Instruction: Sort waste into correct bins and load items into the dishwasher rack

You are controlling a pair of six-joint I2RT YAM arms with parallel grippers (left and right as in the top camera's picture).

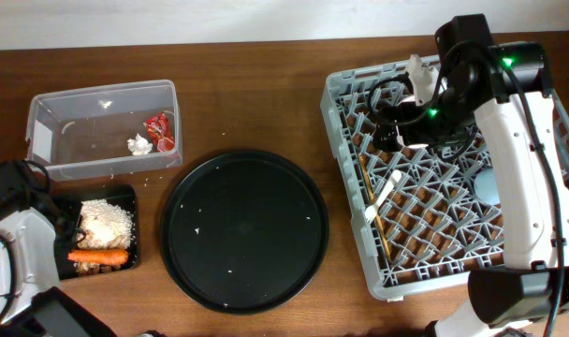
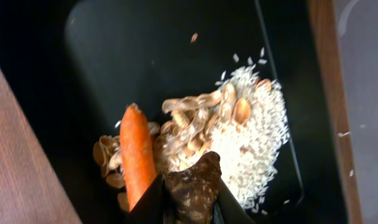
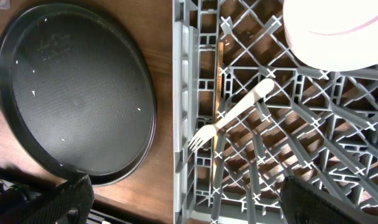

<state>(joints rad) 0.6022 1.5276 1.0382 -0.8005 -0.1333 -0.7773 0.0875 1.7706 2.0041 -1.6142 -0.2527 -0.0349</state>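
My left gripper (image 2: 190, 205) is shut on the small brown lump (image 2: 192, 186) just above the shallow black tray (image 2: 145, 50). In that tray lie the orange carrot (image 2: 137, 155), pale rice (image 2: 254, 134) and tan shell-like scraps (image 2: 198, 112). The clear tub (image 1: 102, 103) holds the red wrapper (image 1: 160, 129) and the white tissue (image 1: 138, 144). My right gripper (image 3: 195, 202) is open and empty over the far-left part of the grey rack (image 3: 288, 155). The white fork (image 3: 232, 115) and wooden chopsticks (image 3: 220, 74) lie in the rack. A small blue cup (image 1: 488, 187) sits there too.
The large round black tray (image 1: 244, 229) lies between the bins and the rack (image 1: 359, 215). A white rounded dish with a pink line (image 3: 338, 31) sits in the rack beyond the fork. My right arm hides part of the rack's far side from overhead.
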